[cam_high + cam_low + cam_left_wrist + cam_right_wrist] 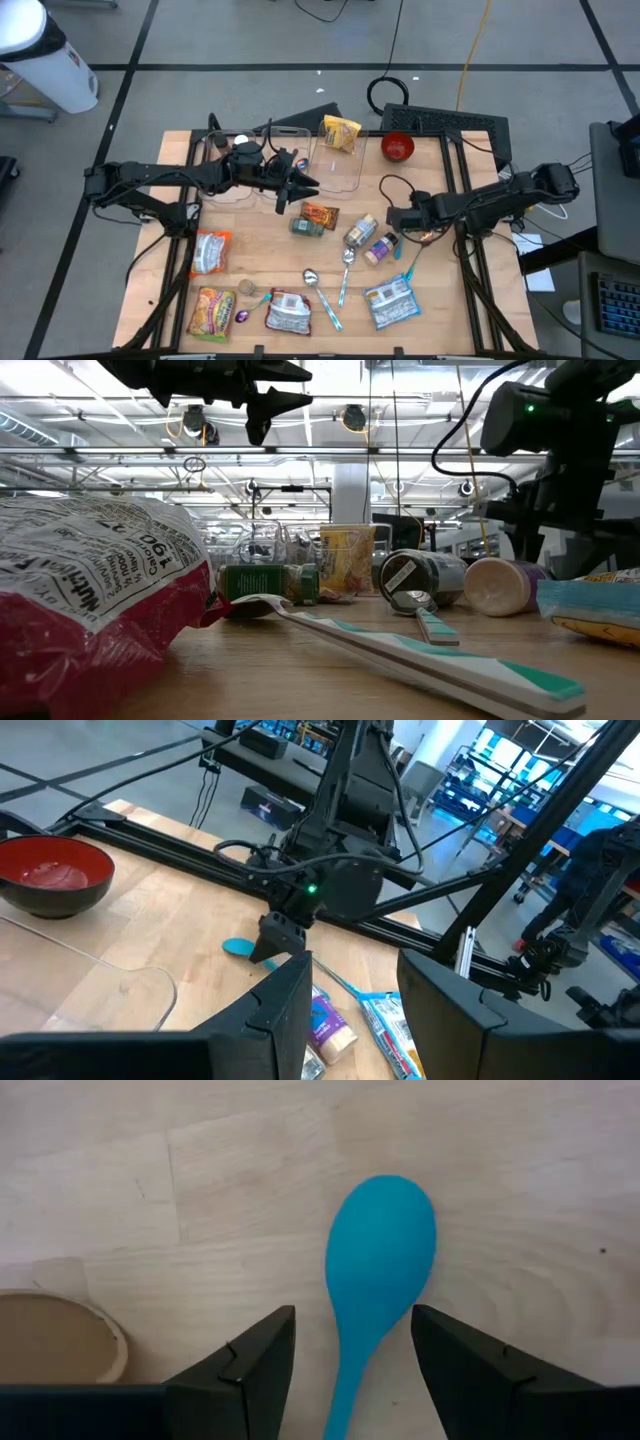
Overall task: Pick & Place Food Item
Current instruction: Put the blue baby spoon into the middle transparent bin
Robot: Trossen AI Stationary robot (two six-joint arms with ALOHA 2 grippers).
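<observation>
hovering low over the table (150, 250) near its right edge, the right gripper (352, 1370) points straight down with its fingers (245, 1370) parted on either side of a blue spoon (380, 1270); the gap is clear on both sides, so nothing is gripped. the spoon lies flat on the wood, bowl away from the wrist, handle running back between the fingers, which reads as a straddle in readiness for closing. a round tan container (55, 1345) sits just beside the spoon.

the left gripper (350, 1010) is raised above the middle of the table, close to the clear tray (345, 178) at the far edge, fingers apart and empty, apparently waiting clear of the work.

food packets remain unplaced: a yellow bag (341, 132) rests in the tray, other packets (210, 250) lie toward the near left corner. a red bowl (398, 147) stands by the far edge. which item the task means cannot be told.
</observation>
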